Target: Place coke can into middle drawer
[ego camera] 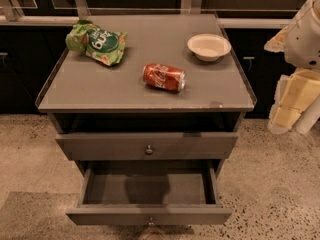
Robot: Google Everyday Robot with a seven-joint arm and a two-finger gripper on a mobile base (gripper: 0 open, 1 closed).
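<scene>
Kitchen-like room: dark cabinets [250, 69], speckled floor [280, 184]; claw [290, 106] at right edge.

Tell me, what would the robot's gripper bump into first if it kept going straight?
Probably the speckled floor. The gripper hangs right of the cabinet, seemingly pointing down, well apart from the coke can, though depth is unclear.

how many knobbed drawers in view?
2. The upper drawer front sits just under the cabinet top; the middle drawer below it is pulled open. Others may hide below the frame. The gripper is at the right edge, away from the coke can.
</scene>
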